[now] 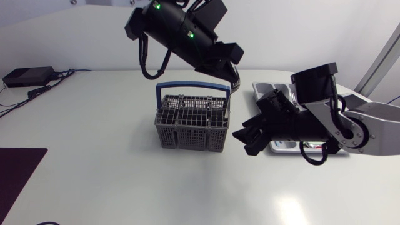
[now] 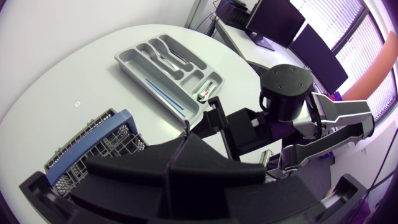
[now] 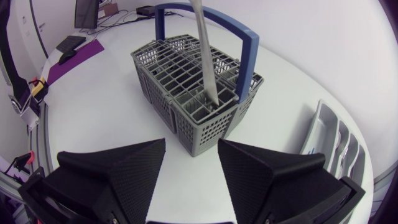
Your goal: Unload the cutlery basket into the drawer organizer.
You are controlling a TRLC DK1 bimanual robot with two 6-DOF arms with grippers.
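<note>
Basket is parked about mid-table, blue handle upright. The left gripper is hung right over the basket's far right corner. In its own wrist view the fingers are seen pressed together on a slim cutlery piece, so it's clamped on that. From the right wrist view the piece is seen standing nearly upright, its lower end down in a corner compartment by the handle's end and its upper end out of view. What kind of cutlery it is can't really be told.

The right gripper is held well above the table to the right of the basket, not touching. Its fingers are spread wide with nothing between them, and the basket is seen straight ahead of it.

The drawer organizer is laid between the basket and the table's right edge, partly covered by the right arm in the head view. A few pieces are lying in its compartments, plus something thin and blue in a long slot.

A black box with cables is set at the far left corner of the table, and a dark mat at the left edge.
</note>
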